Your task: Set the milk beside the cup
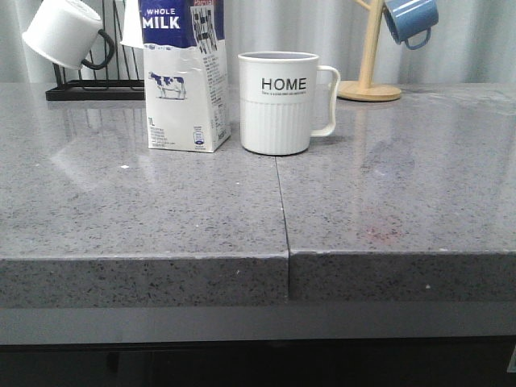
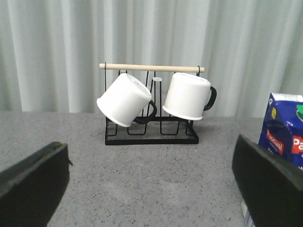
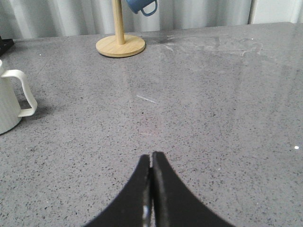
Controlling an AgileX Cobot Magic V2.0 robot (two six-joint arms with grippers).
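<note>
The milk (image 1: 184, 76) stands upright, left-centre of frame, just beside the cup (image 1: 279, 102), nearer the wide-open, empty left gripper (image 2: 151, 189)

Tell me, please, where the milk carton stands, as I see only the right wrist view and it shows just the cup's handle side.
Observer: In the front view the milk stands upright close beside the cup, on the side away from its handle, with a narrow gap between them.
Operator: Thank you. Is anything gripping it?
Observer: No. The left wrist view shows the left tool wide open with nothing in its grip; the carton sits outside one finger.
</note>
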